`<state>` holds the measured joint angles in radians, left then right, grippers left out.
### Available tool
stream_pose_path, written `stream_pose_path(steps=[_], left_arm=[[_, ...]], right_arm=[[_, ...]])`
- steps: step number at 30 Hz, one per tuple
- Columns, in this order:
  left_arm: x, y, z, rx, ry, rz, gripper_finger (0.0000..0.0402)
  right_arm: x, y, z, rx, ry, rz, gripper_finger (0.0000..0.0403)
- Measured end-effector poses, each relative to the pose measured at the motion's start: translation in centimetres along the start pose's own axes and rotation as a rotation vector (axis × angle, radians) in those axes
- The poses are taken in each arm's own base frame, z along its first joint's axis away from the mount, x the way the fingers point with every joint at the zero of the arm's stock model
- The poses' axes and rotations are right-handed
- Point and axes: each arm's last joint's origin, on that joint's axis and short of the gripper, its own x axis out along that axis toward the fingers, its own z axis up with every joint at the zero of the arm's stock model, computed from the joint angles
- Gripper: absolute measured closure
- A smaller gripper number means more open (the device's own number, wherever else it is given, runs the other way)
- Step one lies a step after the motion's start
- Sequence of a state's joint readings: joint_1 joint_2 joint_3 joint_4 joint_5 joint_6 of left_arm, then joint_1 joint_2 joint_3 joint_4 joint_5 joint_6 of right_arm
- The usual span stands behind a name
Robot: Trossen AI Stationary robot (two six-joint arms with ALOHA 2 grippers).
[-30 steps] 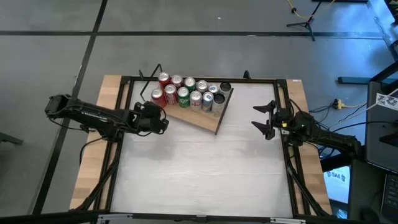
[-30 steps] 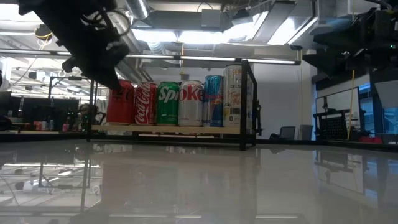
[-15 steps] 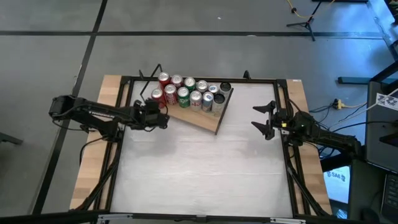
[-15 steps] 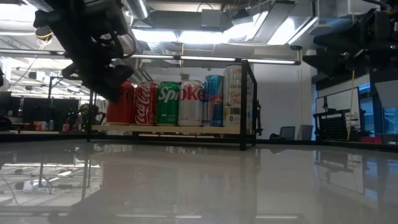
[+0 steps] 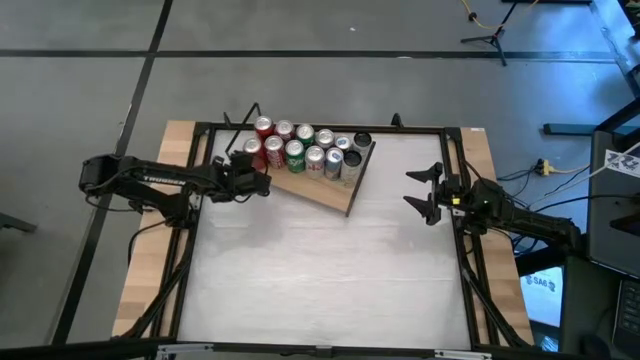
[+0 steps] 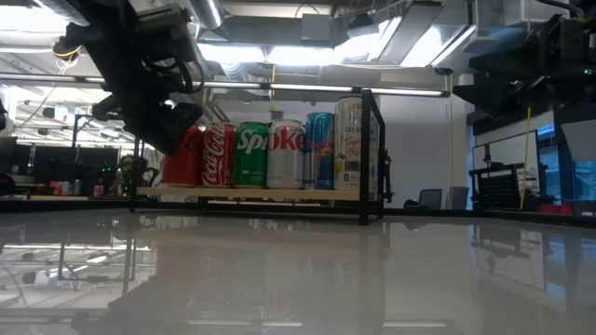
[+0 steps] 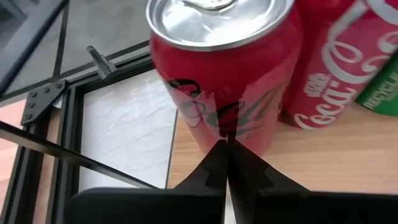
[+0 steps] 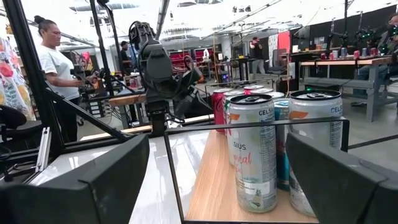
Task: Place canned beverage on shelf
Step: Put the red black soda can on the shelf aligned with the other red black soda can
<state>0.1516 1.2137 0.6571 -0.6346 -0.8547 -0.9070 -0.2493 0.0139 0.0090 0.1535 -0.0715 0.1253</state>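
Light-brown wood formed the shelf, a rectangular board set at an angle near the far edge of the table, with thin black wire supports rising around it. On the shelf stood two rows of canned beverages, packed side by side and upright. In the low view the front row read, from one end, a red Coca-Cola can, a green Sprite can, a silver Diet Coke can, a blue-and-silver can and a tall pale can at the end beside the wire upright.

At the other end of the shelf stood the end red can, upright on the board and touching the red Coca-Cola can next to it. The left gripper was positioned just beside that end of the shelf, with its arm reaching in from the table's left edge. In the left wrist view its two dark fingers were pressed together with no gap and nothing between them; the joined tips pointed at the lower side of the end red can, and contact with the can could not be confirmed.

The right gripper waited near the right edge of the table, well apart from the shelf, with its fingers spread wide and holding nothing.

Beyond the table, the right wrist view showed a person in a white shirt standing in the room.
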Motion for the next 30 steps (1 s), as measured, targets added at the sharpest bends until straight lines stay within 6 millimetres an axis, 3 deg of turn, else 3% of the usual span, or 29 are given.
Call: stream_pose_path(steps=[17, 30], left_arm=[[0.54, 0.39, -0.07, -0.004, 0.114, -0.029, 0.0401], [0.44, 0.04, 0.27, -0.035, 0.044, -0.028, 0.0401]], right_arm=[[0.0, 0.0, 0.0, 0.0, 0.0, 0.0, 0.0031], [0.0, 0.0, 0.0, 0.0, 0.0, 0.0, 0.0031]])
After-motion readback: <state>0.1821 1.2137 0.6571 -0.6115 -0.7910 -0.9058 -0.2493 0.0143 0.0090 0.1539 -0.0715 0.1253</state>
